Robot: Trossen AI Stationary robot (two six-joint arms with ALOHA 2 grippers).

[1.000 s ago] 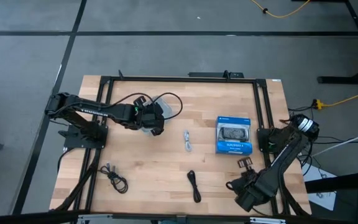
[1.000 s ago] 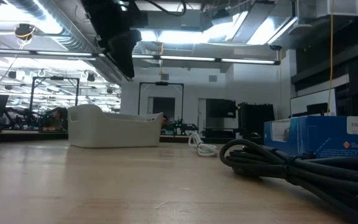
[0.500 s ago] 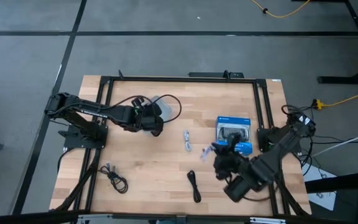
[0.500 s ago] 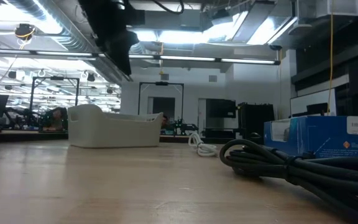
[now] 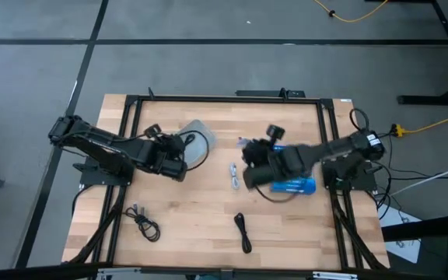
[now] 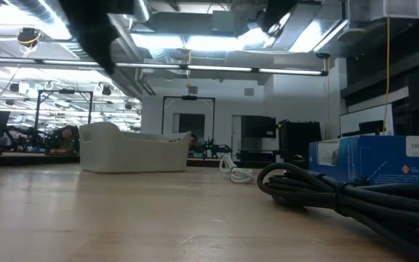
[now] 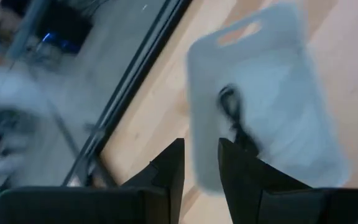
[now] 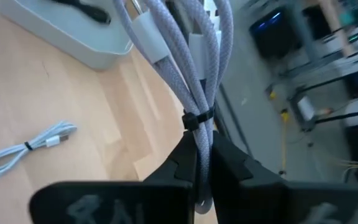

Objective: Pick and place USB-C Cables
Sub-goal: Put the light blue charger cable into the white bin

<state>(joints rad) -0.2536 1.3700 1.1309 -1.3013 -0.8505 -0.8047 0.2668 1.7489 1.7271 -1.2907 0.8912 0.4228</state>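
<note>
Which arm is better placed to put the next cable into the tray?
Right. Its tool is shut on a grey cable and hangs mid-table, right of the tray. The left tool holds nothing and sits at the tray's left, a black cable already inside.

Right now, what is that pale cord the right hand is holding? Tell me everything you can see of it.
The grey cable is a braided, fabric-looking cord in pale silver-grey. It is folded into a long bundle of several strands and cinched by a thin black tie. The right hand pinches it right beside that tie between its two dark fingers. The bundle sticks straight out from the hand, lifted clear of the wooden table. Nothing else appears to touch it.
</note>
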